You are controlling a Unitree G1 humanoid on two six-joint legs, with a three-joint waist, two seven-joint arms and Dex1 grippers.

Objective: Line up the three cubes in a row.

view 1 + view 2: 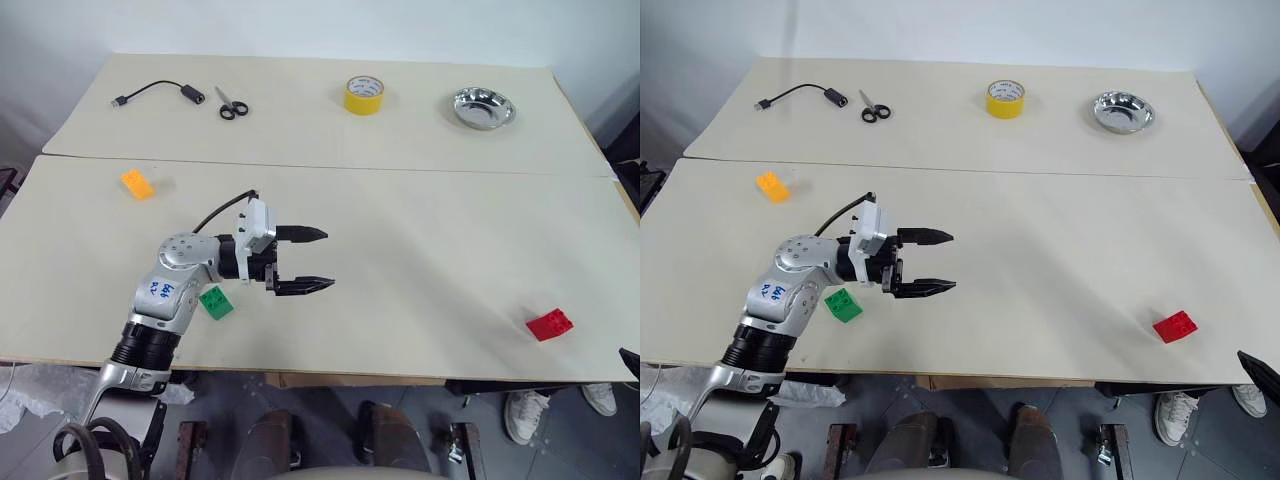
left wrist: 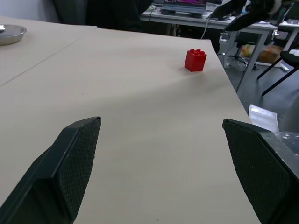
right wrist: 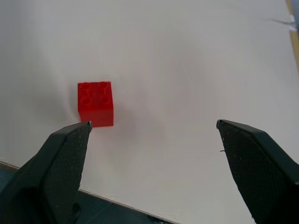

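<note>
My left pincer (image 1: 304,261) is wide and empty, just beside the green cube (image 1: 215,302). My right pincer (image 3: 154,135) is wide too, near the red cube (image 3: 95,103).

Two pale beige tables (image 1: 420,230) stand edge to edge, a thin seam running between the near one and the far one. Along the far table sits a row of loose items, well apart from one another: a black cable (image 1: 158,92) with a small adapter at one end lies toward the left, black-handled scissors (image 1: 230,104) lie just beside it, a yellow tape roll (image 1: 364,95) stands on its flat side near the middle, and a shiny metal bowl (image 1: 483,108) rests toward the right. Below the near table's front edge a pair of white shoes (image 1: 556,408) shows on the floor — someone standing close by — and crumpled clear plastic (image 1: 30,395) lies at the left corner.
</note>
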